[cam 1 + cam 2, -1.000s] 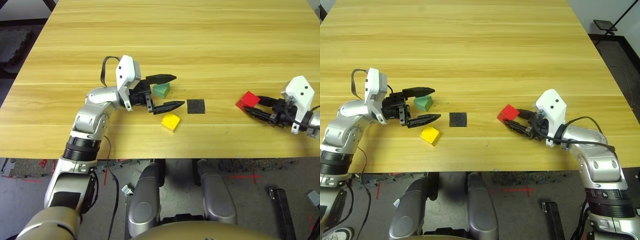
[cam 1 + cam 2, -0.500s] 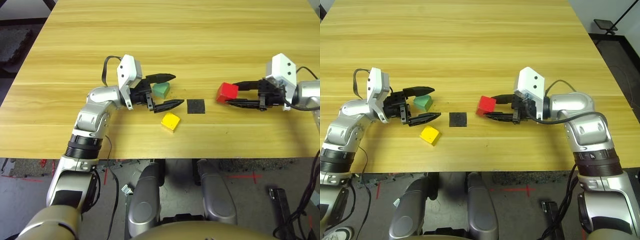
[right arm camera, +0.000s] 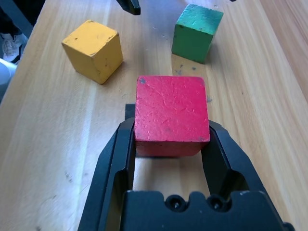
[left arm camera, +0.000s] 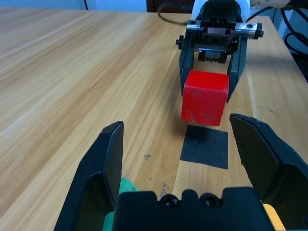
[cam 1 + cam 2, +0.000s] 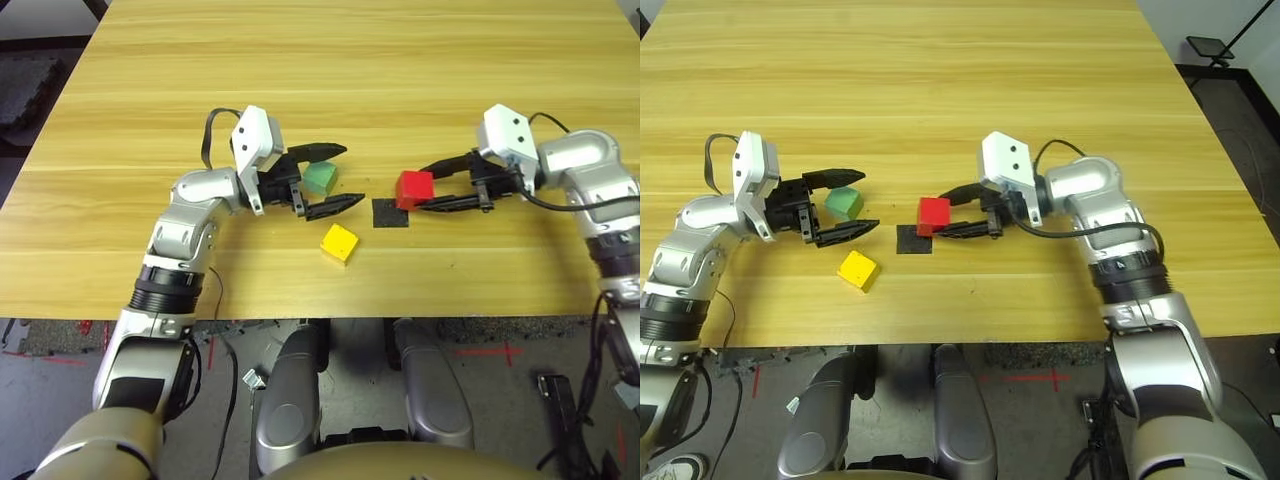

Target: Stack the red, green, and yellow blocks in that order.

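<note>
1. Right gripper [image 5: 425, 195] clamps the red block [image 5: 413, 188] at frame centre, above the black patch [image 5: 391, 212].
2. Left gripper [image 5: 337, 178] gapes wide above the green block [image 5: 320, 178].
3. Yellow block [image 5: 340, 243] sits lower centre on the table [image 5: 300, 60].

- Worktop [image 5: 400, 80]: light wood-grain planks, grain running side to side.
- Small matte green cube [image 5: 320, 179]: sits on the worktop left of centre.
- Small matte bright yellow cube [image 5: 340, 243]: on the worktop, nearer the front edge than the green cube, near it but not touching.
- Flat black square patch [image 5: 389, 214]: lies on the worktop right of both cubes, apart from them.
</note>
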Motion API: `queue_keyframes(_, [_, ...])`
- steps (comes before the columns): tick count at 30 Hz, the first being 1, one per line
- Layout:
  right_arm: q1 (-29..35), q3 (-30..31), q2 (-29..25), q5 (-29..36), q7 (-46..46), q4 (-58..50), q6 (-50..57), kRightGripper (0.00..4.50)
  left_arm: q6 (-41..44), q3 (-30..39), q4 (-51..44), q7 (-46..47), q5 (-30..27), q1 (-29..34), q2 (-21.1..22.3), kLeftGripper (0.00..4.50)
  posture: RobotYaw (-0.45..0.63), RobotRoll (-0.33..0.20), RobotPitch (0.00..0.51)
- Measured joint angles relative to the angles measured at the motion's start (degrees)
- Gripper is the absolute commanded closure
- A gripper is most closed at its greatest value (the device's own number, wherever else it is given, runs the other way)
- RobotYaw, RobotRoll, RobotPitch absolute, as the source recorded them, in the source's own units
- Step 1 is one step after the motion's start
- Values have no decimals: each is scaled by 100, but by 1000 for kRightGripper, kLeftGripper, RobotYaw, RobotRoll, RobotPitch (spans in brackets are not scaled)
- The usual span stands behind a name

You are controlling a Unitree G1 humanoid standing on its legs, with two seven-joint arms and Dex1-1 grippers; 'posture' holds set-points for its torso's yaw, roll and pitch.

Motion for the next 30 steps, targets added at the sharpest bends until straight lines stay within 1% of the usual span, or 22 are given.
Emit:
queue_keyframes(7, [-18,43,146,-65,43,81,-57,2455,0,16,-62,75,0,44,-3,0,298,37,309])
queue_keyframes(11, [-16,43,157,-67,70,82,-71,2455,-3,23,-62,97,3,44,-6,0,297,35,288])
queue_keyframes(15, [-1,46,159,-190,59,228,-330,2455,-14,24,-69,130,5,46,-26,0,301,34,268])
queue_keyframes(30, [173,47,251,-274,-10,303,-448,2455,-55,24,-93,192,9,84,-133,0,307,25,279])
